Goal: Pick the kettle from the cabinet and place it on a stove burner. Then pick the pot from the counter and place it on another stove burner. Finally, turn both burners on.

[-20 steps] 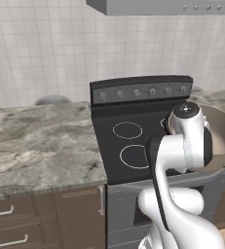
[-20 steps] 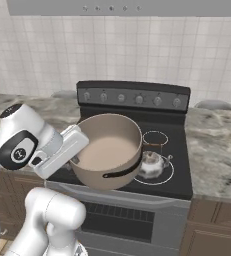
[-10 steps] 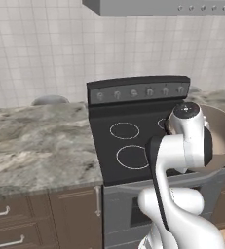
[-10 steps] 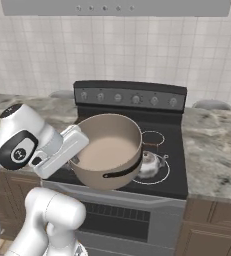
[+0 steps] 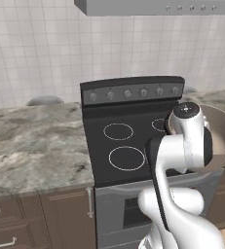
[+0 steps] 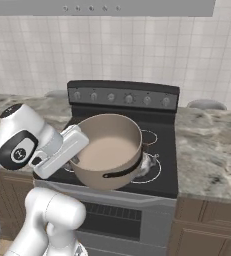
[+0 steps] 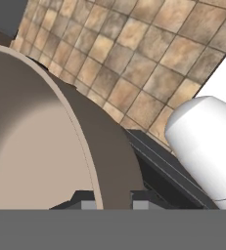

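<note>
My gripper (image 6: 80, 149) is shut on the left rim of the pot (image 6: 109, 150), a large beige-tan pot with a light beige rim. It holds the pot above the front of the black glass-top stove (image 6: 168, 184). In the hand view the pot's wall (image 7: 109, 161) runs between the fingertips (image 7: 83, 203) of my gripper (image 7: 112, 202). The small silver kettle (image 6: 147, 162) stands on the front right burner, partly hidden behind the pot. From the left base view the pot (image 5: 223, 136) shows past my arm, right of the stove (image 5: 100, 151). The cabinet is in view.
A row of grey knobs (image 6: 128, 98) lines the stove's raised back panel. Marble counter (image 5: 31, 141) lies left of the stove and more counter (image 6: 212, 150) to its right. Two left burner rings (image 5: 126, 158) are bare. A range hood (image 5: 158, 7) hangs overhead.
The whole picture has slid left, so the base has driven right. The pot, still gripped, has moved right across the stove and covers more of the kettle.
</note>
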